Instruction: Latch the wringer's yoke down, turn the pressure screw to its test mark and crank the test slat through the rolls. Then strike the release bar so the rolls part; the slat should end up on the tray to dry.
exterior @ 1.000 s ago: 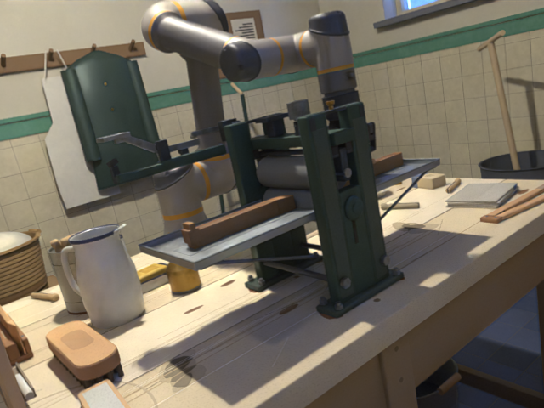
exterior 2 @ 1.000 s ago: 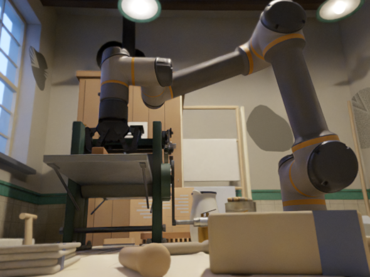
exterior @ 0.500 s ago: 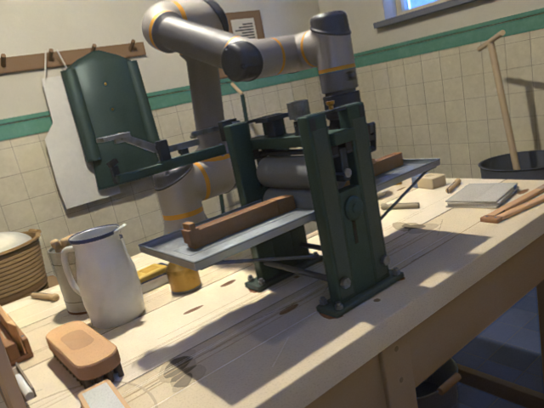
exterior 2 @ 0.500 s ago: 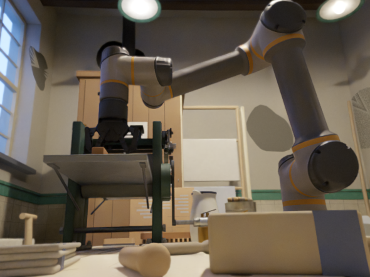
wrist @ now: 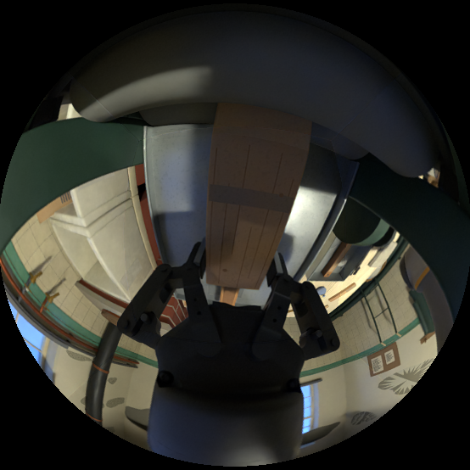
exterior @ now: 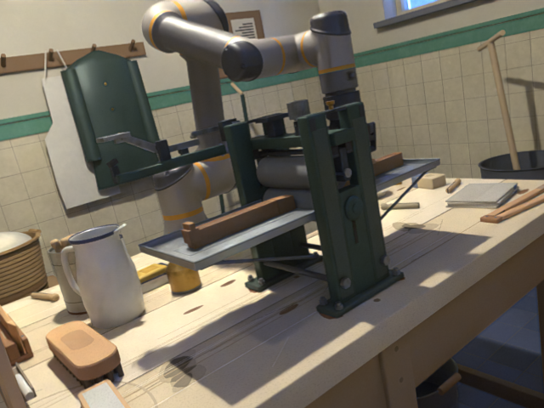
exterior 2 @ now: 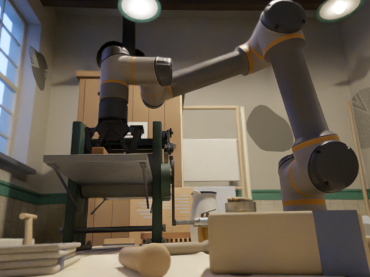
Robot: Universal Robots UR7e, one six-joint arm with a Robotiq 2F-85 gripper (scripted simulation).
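The wooden test slat [wrist: 254, 193] lies on the grey tray [exterior: 406, 169] behind the green wringer [exterior: 338, 197], one end still toward the two pale rolls [exterior: 283, 173]. On the near feed tray [exterior: 228, 239] rests a long brown wooden bar [exterior: 239, 219]. The wringer's frame stands bolted to the bench with the yoke across its top. My gripper [wrist: 239, 269] hangs straight down over the far tray, just behind the frame, and its fingers are open above the near end of the slat, not holding it.
Behind the wringer a tiled wall carries a green washboard-like panel [exterior: 103, 114], and the arm's base stands on the bench. A white jug [exterior: 105, 274], a scrub brush [exterior: 83, 351] and a basket sit at the bench's left; folded cloth [exterior: 481, 195] and sticks lie right.
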